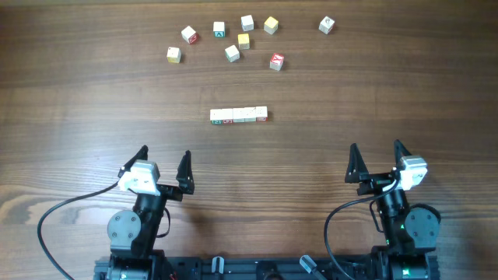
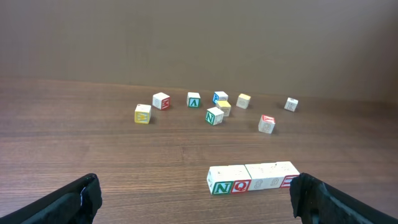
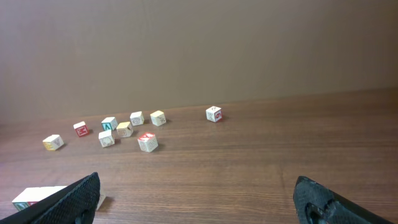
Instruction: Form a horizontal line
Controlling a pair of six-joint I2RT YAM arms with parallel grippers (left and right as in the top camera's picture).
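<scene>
Robot lab or test bench, can't tell closer. My left arm (image 1: 138, 222) and right arm (image 1: 405, 222) sit on a black rail (image 1: 233, 270) at the edge of a wood-grain table (image 1: 78, 101), cables (image 1: 58, 206) looping loose beside them. Plain brownish wall (image 2: 199, 37) behind. Small letter blocks (image 1: 243, 40) scattered on the wood, like a staged test setup.

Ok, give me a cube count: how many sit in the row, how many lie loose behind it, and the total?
Cubes in the row: 5
Loose cubes: 9
Total: 14
</scene>
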